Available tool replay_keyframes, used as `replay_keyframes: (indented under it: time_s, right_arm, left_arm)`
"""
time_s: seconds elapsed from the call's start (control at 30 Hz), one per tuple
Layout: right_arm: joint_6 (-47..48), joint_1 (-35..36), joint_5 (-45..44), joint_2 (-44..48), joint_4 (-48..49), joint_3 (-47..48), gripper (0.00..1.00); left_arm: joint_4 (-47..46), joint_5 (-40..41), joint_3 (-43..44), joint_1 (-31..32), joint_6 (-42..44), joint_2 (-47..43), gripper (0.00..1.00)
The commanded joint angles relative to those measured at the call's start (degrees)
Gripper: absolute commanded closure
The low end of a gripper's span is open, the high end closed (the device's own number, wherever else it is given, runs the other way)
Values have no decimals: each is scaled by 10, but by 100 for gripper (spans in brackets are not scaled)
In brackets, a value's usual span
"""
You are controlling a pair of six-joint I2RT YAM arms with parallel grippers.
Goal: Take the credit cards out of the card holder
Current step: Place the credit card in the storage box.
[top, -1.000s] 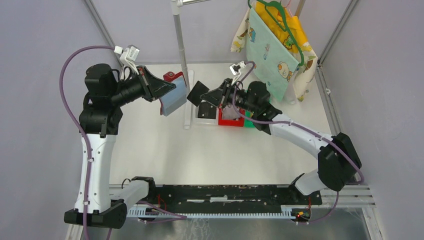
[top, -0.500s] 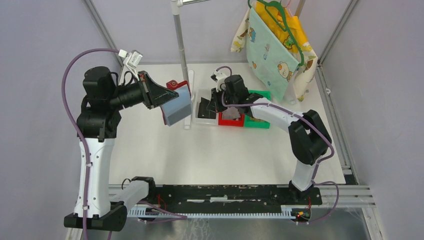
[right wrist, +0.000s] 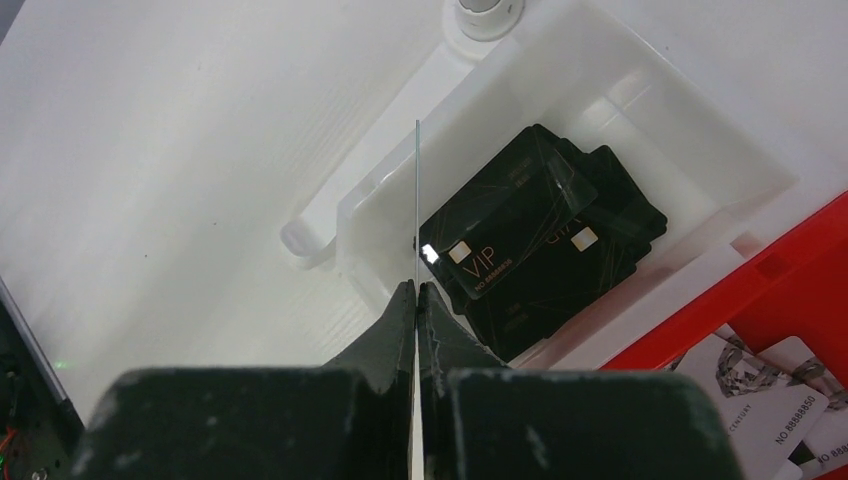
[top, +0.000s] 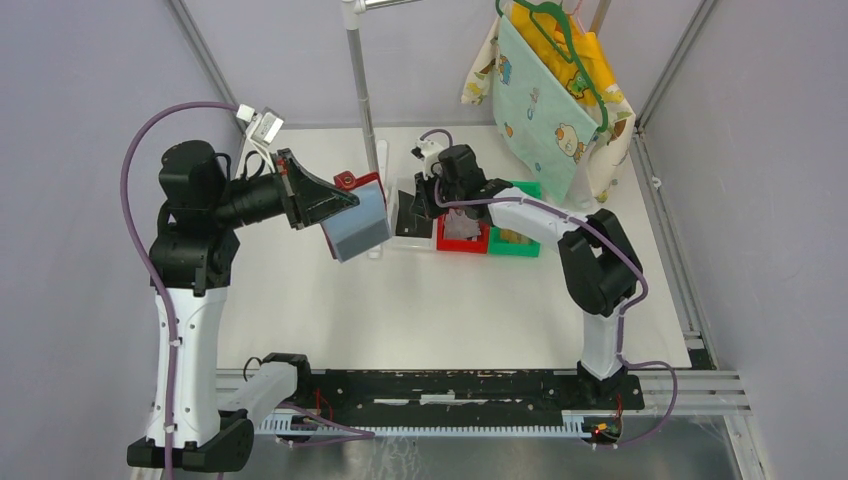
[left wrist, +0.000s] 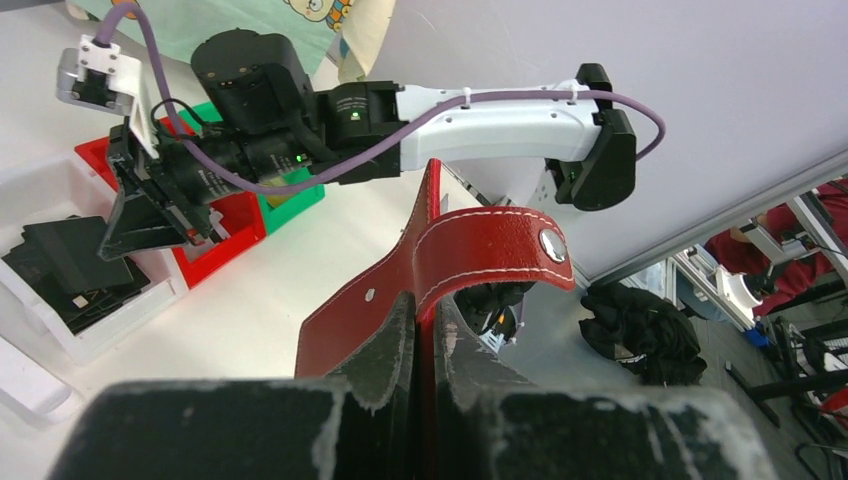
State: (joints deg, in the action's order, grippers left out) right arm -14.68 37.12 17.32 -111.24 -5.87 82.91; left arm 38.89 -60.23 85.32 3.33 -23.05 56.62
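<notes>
My left gripper [top: 322, 200] is shut on the red cover of the card holder [top: 357, 218], which hangs open above the table with its greyish sleeves facing up. In the left wrist view the fingers pinch the red leather [left wrist: 480, 250] just below its snap tab. My right gripper [right wrist: 416, 288] is shut on one thin credit card [right wrist: 416, 200], seen edge-on, over the near wall of a white tray [right wrist: 600, 90]. Several black cards [right wrist: 540, 240] marked VIP lie in that tray. From above, the right gripper [top: 418, 205] sits over this tray, right of the holder.
A red tray [top: 462, 241] with white cards [right wrist: 760, 385] and a green tray [top: 517, 246] stand right of the white one. A metal stand pole [top: 362, 90] rises just behind the holder. Cloth items [top: 555, 90] hang at the back right.
The right arm has come down over the white tray, still pinching the card. The left gripper has shifted the holder slightly toward the front.
</notes>
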Motion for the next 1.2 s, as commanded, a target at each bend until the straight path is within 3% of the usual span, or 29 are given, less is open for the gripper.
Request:
replay_keyframes:
  time_s: [0.0,0.3,0.53,0.8,1.0,1.07,1.17]
  right_arm:
    - [16,-6,-11,-21,16,35,100]
    - [19,-11,-10,-55,17,61,99]
    - [25,-10,-40,-36,20,39,67]
    - [32,-10,-90,63,51,5,51]
    - [59,-11,33,201,26,-7,19]
    - [71,-11,104,255,31,-28,2]
    - [67,-11,231,317,49,-46,2]
  left_arm:
    - [-37,-33,-1,-2,-2,-9,98]
    - [-54,-38,-3,-1,-10,-13,98]
    - [-69,-51,2,-2,-26,-12,98]
    - [-63,-58,-14,-2,-18,-27,98]
    - [-54,-73,-11,-2,-4,-16,98]
    - [-47,-78,-15,-1,5,-15,98]
    - [-45,-91,-26,-2,8,-16,98]
